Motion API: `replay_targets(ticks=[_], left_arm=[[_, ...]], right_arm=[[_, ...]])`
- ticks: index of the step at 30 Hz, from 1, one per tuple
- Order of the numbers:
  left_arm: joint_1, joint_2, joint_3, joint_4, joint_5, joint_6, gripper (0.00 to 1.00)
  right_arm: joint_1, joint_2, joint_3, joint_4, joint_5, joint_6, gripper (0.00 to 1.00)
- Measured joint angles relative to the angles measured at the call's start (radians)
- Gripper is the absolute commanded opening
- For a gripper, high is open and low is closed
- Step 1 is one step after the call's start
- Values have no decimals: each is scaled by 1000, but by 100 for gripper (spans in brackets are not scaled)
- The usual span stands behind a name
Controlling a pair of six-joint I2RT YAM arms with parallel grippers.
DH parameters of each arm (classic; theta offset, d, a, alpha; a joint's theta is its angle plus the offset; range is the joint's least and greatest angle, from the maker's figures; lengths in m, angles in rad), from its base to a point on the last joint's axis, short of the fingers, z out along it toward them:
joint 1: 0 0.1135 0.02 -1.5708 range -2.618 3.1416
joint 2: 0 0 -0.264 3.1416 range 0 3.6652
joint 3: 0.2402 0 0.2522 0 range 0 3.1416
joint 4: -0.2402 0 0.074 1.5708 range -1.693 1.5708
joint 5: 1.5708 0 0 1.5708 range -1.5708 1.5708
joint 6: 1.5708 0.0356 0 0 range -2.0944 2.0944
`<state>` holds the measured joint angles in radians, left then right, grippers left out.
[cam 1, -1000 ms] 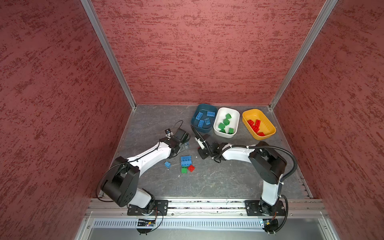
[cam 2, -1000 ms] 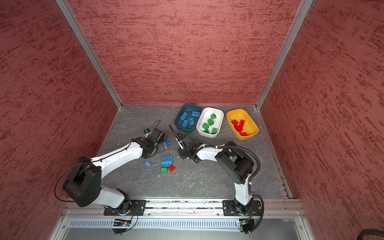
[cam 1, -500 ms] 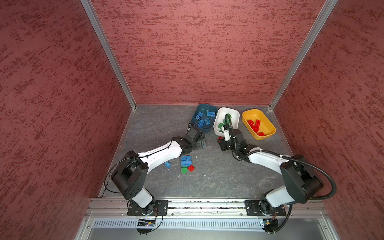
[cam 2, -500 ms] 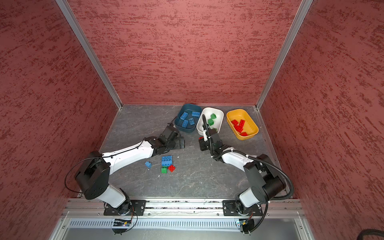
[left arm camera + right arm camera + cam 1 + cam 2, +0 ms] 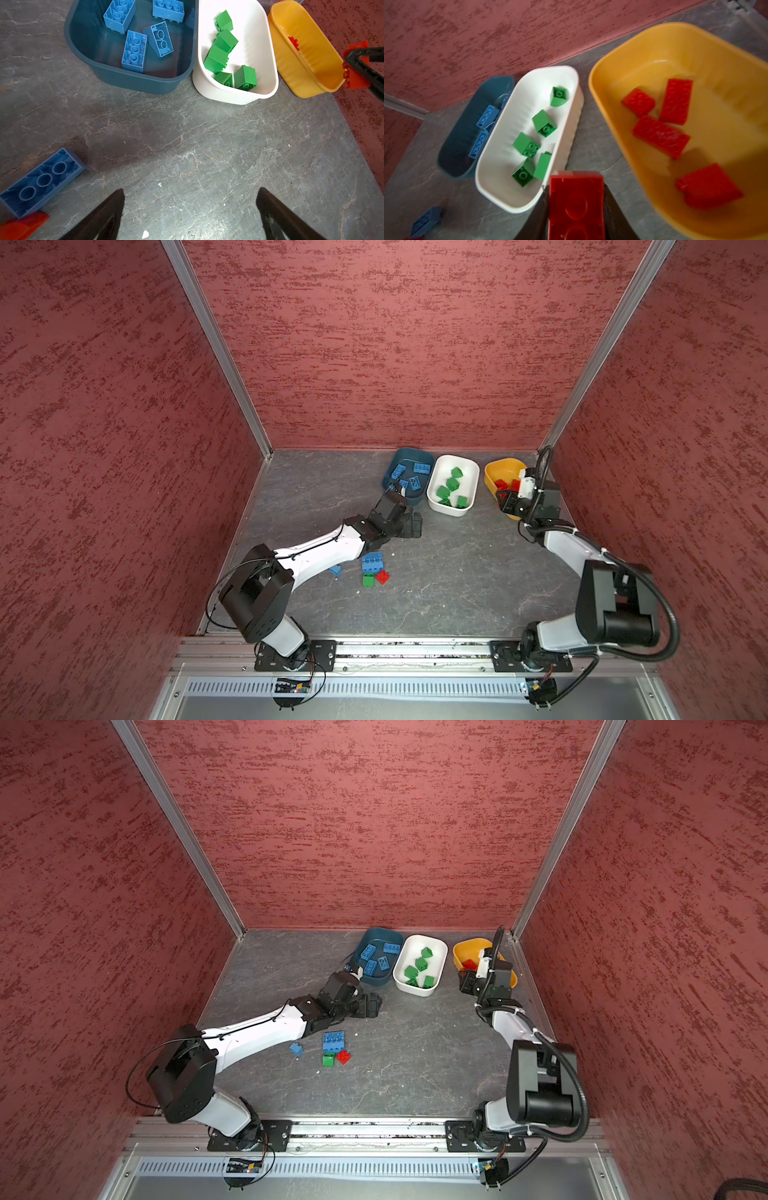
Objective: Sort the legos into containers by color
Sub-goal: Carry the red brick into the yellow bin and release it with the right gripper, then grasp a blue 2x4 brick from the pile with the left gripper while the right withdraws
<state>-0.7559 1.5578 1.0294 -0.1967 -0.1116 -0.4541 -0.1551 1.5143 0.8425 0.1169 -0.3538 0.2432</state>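
Three containers stand in a row at the back: a teal tub (image 5: 415,452) with blue legos, a white tub (image 5: 451,511) with green ones, and a yellow tub (image 5: 503,465) with red ones. My right gripper (image 5: 576,187) is shut on a red brick (image 5: 576,207), hovering by the yellow tub's near left end (image 5: 506,501). My left gripper (image 5: 191,190) (image 5: 413,524) is open and empty, low over bare floor in front of the teal tub. Loose on the floor lie a blue oblong brick (image 5: 372,562), a green brick (image 5: 368,581), a red brick (image 5: 382,576) and a small blue brick (image 5: 336,571).
Red textured walls close in the grey stone-patterned floor (image 5: 449,580) on three sides. The yellow tub sits close to the right wall and the back corner post (image 5: 548,439). A metal rail (image 5: 415,649) carrying both arm bases runs along the front edge.
My right arm has swung from the middle of the floor to the yellow tub, carrying the red brick. My left gripper has moved right, to in front of the teal tub, staying open.
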Motion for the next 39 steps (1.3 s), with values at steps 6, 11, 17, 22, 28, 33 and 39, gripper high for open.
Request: replay_targets(ticks=[6,11,17,22,28,33,39], left_arm=[[2,-27,-32,23,0,3,99],[5,-51,-52,26,-15,-5,99],[18,-83,-96,19,-35,-31,99],[31,-85,-98,-22,-55,-66,99],[32,-85,-95,-127,-93,-116,99],[29,-73,-80,-227,-87,-142,99],[8,-30,-57,-388,-93,-198,100]], right_arm=[[-92,164,191,-131,16,-97,22],[-109,266,337,-242,159,-208,23],[-110,330,407,-328,281,-306,43],[-109,333,407,-348,292,-337,60],[-96,306,401,-345,266,-304,74],[-88,222,347,-292,202,-226,99],[-63,107,251,-184,126,-122,99]])
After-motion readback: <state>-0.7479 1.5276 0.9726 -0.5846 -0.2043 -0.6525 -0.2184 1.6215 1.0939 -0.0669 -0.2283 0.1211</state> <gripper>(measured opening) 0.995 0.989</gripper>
